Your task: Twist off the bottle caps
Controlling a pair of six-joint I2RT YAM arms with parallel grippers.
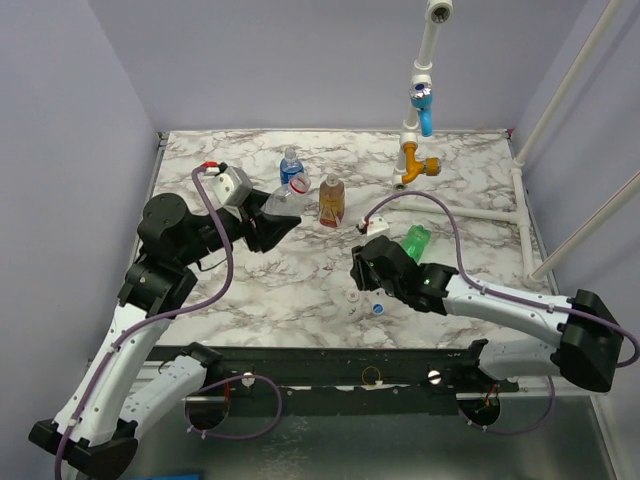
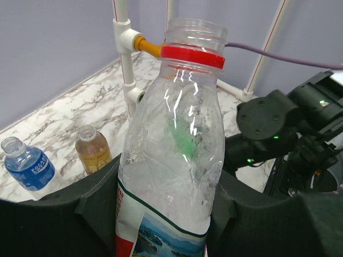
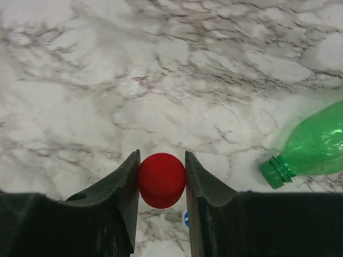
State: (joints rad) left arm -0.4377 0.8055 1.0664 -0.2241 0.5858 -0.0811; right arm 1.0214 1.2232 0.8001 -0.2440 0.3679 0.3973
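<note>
My left gripper (image 1: 268, 228) (image 2: 166, 201) is shut on the clear bottle with the red-white label (image 1: 285, 203) (image 2: 171, 155) and holds it tilted above the table. Its neck is open, with only a red ring (image 2: 193, 55) left on it. My right gripper (image 1: 362, 275) (image 3: 162, 172) is shut on the red cap (image 3: 162, 180) just above the marble. The green bottle (image 1: 415, 242) (image 3: 313, 147) lies capped to its right. The blue-label bottle (image 1: 291, 165) (image 2: 28, 167) and the amber bottle (image 1: 332, 200) (image 2: 92, 153) stand uncapped. A white cap (image 1: 353, 298) and a bluish-white cap (image 1: 378, 308) lie below the right gripper. The green cap is still on its bottle.
White pipework with orange (image 1: 418, 165) and blue (image 1: 425, 105) fittings stands at the back right. White pipe rails (image 1: 525, 215) run along the right edge. Walls close the left and back sides. The right arm (image 2: 289, 128) is well away from the held bottle.
</note>
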